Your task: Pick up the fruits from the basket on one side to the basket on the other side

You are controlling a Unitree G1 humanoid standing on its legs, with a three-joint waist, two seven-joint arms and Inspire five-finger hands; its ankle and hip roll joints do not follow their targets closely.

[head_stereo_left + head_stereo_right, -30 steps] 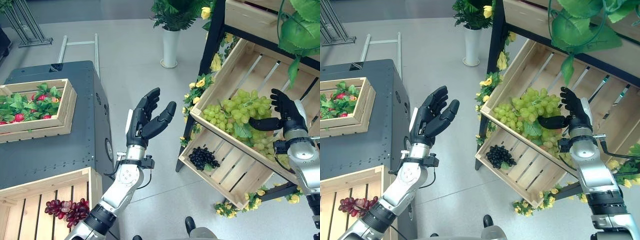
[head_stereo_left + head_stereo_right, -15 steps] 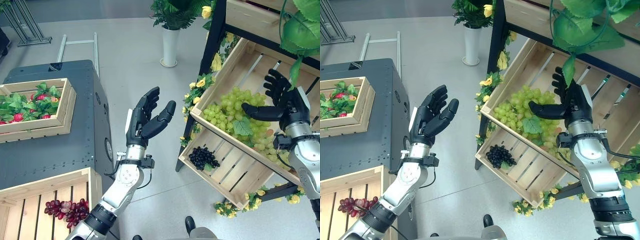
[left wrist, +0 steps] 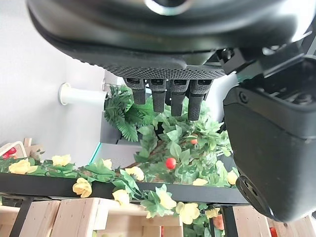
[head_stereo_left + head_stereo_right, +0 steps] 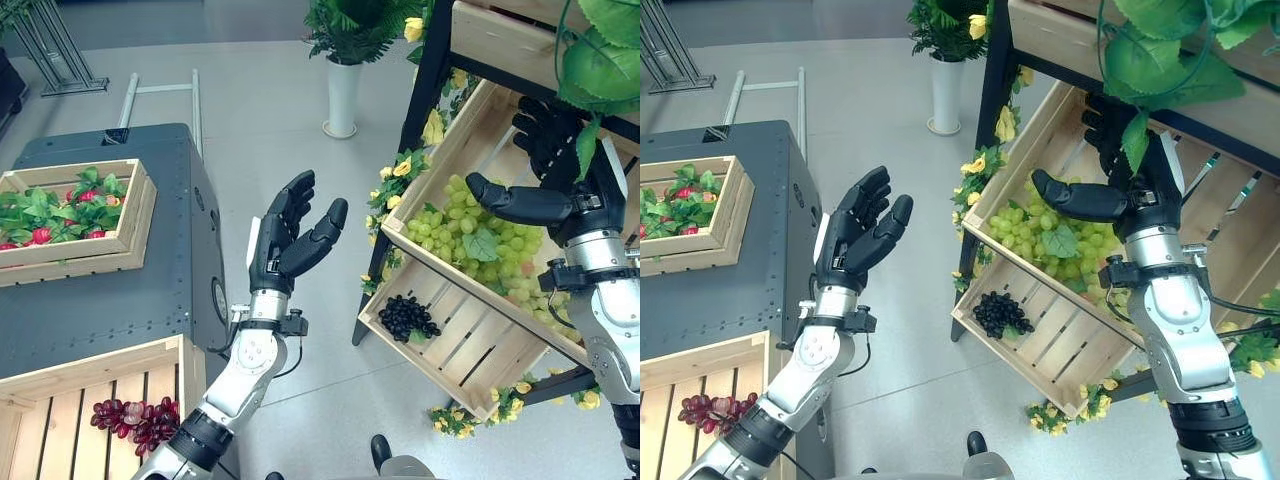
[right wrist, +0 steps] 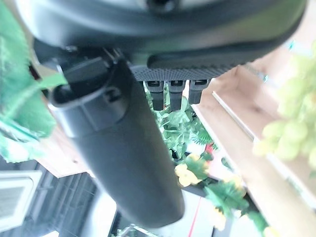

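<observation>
The right hand (image 4: 1130, 170) is raised over the tilted upper crate (image 4: 1200, 250), fingers straight and spread, thumb stuck out sideways across the heap, holding nothing. That open shape reads as a hand set to come down round a bunch, since a wide span is what a loose, lumpy cluster calls for. Just below its thumb lie the green grapes (image 4: 1040, 235), piled against the crate's low front edge, where the slope lets them slide (the tilt is likely why they gather there and not at the back). None of them touches the hand.

Further down from the hand, in the lower crate (image 4: 1070, 350) of the same rack, sits a small bunch of black grapes (image 4: 998, 312) near that crate's outer corner.

Well apart, across the open floor, the left hand (image 4: 290, 235) is held up in mid-air, palm turned toward the rack, fingers relaxed and lightly spread, empty. It looks parked clear of the work, or ready to receive. Below and behind it, a near crate (image 4: 60, 420) holds red grapes (image 4: 135, 420), so this is probably the goal side. Beyond that, on a dark cabinet (image 4: 150, 290), a leafy crate (image 4: 75, 215) holds red fruit.
</observation>
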